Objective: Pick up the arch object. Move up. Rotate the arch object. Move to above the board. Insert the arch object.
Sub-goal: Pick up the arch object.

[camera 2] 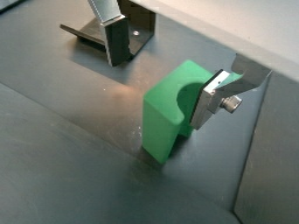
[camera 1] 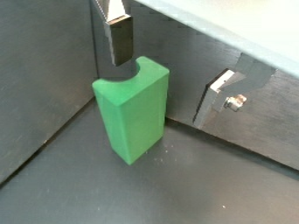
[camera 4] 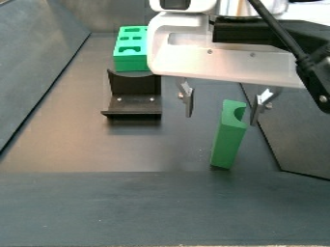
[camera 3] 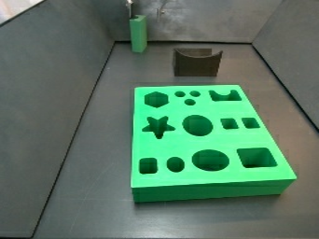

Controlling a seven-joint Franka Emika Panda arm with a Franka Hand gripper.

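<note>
At far end of the dark floor, near a corner of the grey walls: arch object, dull-green block, standing upright on its narrow end, curved notch in top face visible in a wrist view. Also seen in a wrist view and in a side view, tall and narrow.

Gripper: directly over arch object, white body above, jaws apart, straddling block's top. One finger, silver plate w/ dark pad, sits at the notch end of block, touching or just beside it; cannot tell which. Opp. finger is next to block's other side near top; contact not clear. Nothing clamped: block rests on floor. In a side view gripper shows only as a small shape above block.

Board: large bright green slab w/ cut-outs (hexagon, star, circles, ovals, squares, arch), flat on floor, well apart from arch object. In a side view only its left part shows, behind fixture.

Fixture: dark bracket on base plate, on floor between board and back wall, beside arch object but apart from it. Also in a side view and a wrist view.
</note>
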